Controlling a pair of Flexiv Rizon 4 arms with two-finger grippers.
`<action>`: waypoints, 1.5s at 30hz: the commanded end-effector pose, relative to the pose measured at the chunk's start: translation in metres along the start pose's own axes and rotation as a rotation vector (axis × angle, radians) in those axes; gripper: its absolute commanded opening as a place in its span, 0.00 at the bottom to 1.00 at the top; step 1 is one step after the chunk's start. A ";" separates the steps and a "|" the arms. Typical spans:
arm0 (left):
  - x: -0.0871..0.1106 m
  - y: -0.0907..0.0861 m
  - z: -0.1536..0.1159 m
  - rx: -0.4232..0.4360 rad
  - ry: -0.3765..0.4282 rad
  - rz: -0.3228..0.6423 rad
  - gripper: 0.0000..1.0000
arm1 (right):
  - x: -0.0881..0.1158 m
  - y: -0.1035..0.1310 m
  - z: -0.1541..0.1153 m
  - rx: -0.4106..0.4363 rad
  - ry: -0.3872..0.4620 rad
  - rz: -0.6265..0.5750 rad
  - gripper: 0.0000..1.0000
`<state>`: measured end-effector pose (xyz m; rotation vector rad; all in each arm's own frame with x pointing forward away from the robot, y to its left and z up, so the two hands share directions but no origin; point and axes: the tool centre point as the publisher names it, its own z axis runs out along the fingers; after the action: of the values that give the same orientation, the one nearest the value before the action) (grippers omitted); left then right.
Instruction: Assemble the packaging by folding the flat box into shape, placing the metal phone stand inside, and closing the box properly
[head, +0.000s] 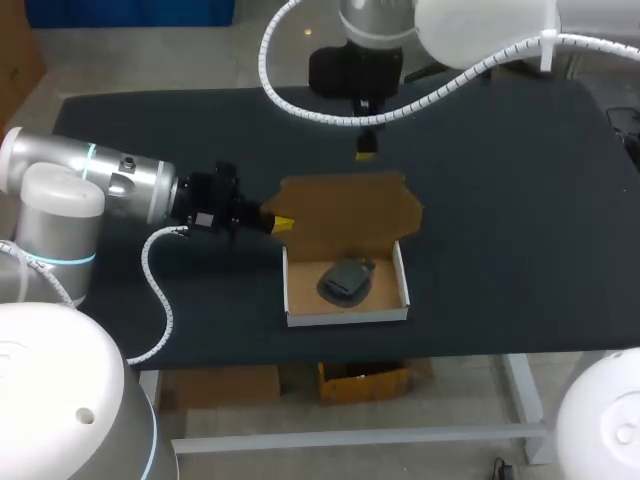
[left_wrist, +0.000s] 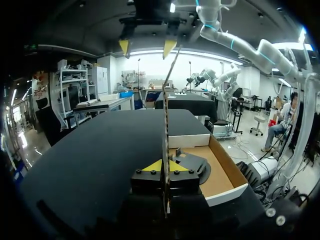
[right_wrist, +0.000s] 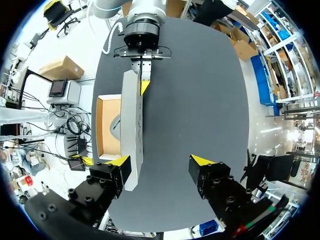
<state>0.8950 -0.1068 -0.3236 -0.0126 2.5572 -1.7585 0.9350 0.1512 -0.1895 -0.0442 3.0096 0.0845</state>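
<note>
Left claw (head: 281, 224) pinches upright lid (head: 345, 210); stand (head: 345, 281) inside box (head: 346, 315)

My counter (head: 500, 200) is plain matte black, with no pattern. The box (head: 346, 315) has white outer walls and a bare brown cardboard inside. Its lid (head: 345, 205) is the same brown on the inner face and pale grey-white on the outer. The phone stand (head: 345, 282) is dark grey. Both the left jaws and the right jaws are black, with bright yellow fingertips (left_wrist: 152, 166) (right_wrist: 202, 161). My left arm (head: 110, 185) is silver and white with a thin light-blue ring. My right arm (head: 480, 30) is white, and the spiral cable wrap (head: 160, 300) is white too.
</note>
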 end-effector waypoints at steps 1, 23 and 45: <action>0.000 0.001 0.000 0.000 0.003 0.000 0.00 | 0.001 0.000 0.008 -0.010 -0.015 0.002 0.75; 0.000 0.001 0.000 0.000 0.003 0.000 0.00 | 0.004 0.013 0.025 -0.001 0.008 0.018 0.58; 0.000 0.001 0.000 0.000 0.003 0.000 0.00 | 0.027 0.022 0.031 -0.004 0.049 0.004 0.48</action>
<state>0.8950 -0.1068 -0.3235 -0.0125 2.5572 -1.7585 0.9147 0.1735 -0.2225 -0.0382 3.0577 0.0975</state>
